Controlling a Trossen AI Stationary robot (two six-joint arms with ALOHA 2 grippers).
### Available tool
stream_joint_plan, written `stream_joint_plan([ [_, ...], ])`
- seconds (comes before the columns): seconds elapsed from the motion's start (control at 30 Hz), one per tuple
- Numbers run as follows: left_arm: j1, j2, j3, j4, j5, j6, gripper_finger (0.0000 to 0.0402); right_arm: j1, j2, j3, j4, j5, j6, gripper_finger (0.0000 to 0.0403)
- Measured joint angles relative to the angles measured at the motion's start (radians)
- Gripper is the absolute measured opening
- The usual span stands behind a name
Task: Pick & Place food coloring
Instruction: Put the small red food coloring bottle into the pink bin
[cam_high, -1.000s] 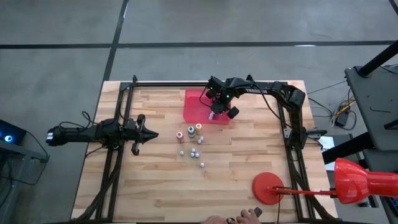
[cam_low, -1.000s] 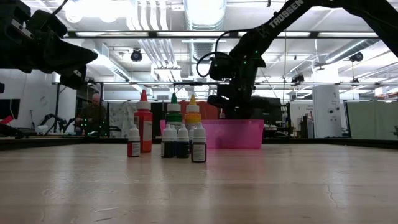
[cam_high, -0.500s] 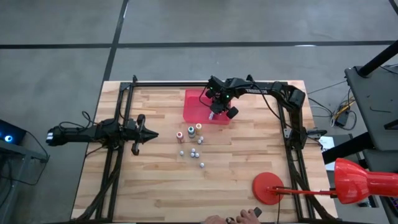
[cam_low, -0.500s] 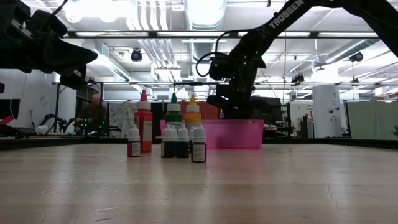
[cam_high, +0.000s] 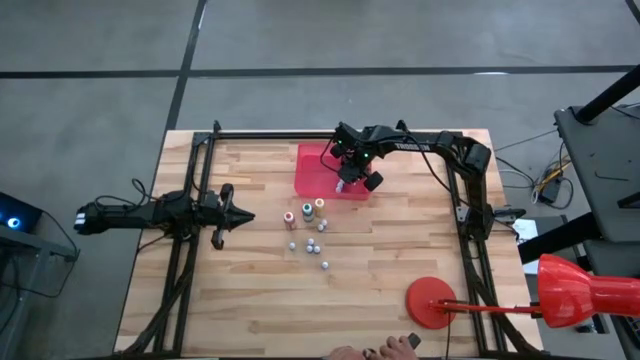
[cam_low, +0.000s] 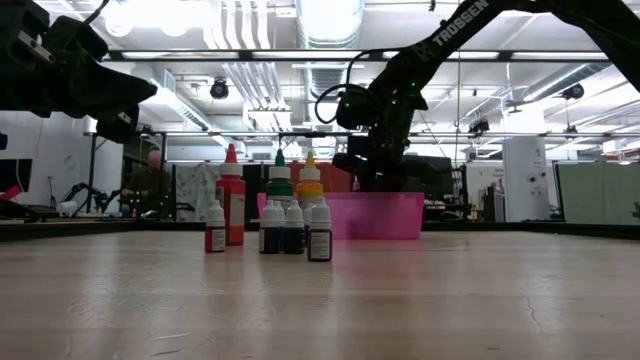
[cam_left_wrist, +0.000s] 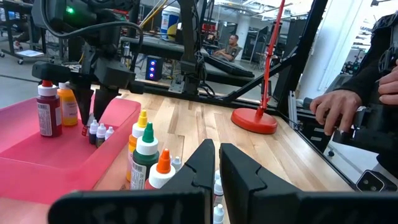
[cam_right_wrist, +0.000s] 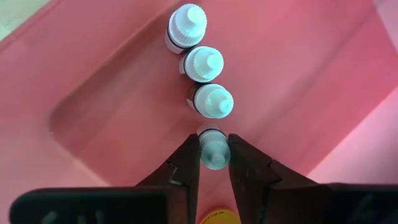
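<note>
Left arm: parked over the table's left side at 9 o'clock in the high view; left gripper (cam_high: 243, 216) points toward the bottle cluster, fingers nearly pressed together with a thin slit between them, holding nothing.

Bottles on table: the loose food coloring (cam_high: 311, 226) stands upright mid-table, at about 3 o'clock from the left gripper and near it. Three taller ones (red, green, orange tops) sit behind, small dark ones (cam_low: 290, 228) in front in the low view.

Tray: pink tray (cam_high: 308, 176) lies at 12 o'clock from the cluster, just beyond it. A tall red bottle (cam_left_wrist: 46, 109) and an orange one beside it already stand inside, plus a row of three small white-capped bottles (cam_right_wrist: 200, 64).

Right arm: reaches from the right rail over the tray's right part. Right gripper (cam_right_wrist: 213, 163) points straight down into the tray.

Right grip: fingers (cam_right_wrist: 184, 165) narrowly spread, pinching a small bottle (cam_right_wrist: 213, 151) by the cap and neck; bottle axis vertical, cap up.

Key relation: held bottle sits in line with the row of three, next free spot. Whether its base touches the tray floor, I cannot tell.

Step, my reading: placing, release pending; needs only a small opening to avoid nudging the neighbour.

Nearer arm for remaining bottles: left, by position.
</note>
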Motion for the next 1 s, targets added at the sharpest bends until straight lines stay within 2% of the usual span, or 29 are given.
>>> stream_joint_plan([
  [0.2, 0.0, 0.0, 0.0, 0.0, 0.0, 0.0, 0.0, 0.0, 0.0, 0.0, 0.0, 0.0, 0.0, 0.0095],
  [0.4, 0.0, 0.0, 0.0, 0.0, 0.0, 0.0, 0.0, 0.0, 0.0, 0.0, 0.0, 0.0, 0.0, 0.0109],
  [1.0, 0.0, 0.0, 0.0, 0.0, 0.0, 0.0, 0.0, 0.0, 0.0, 0.0, 0.018, 0.001, 0.0, 0.0097],
])
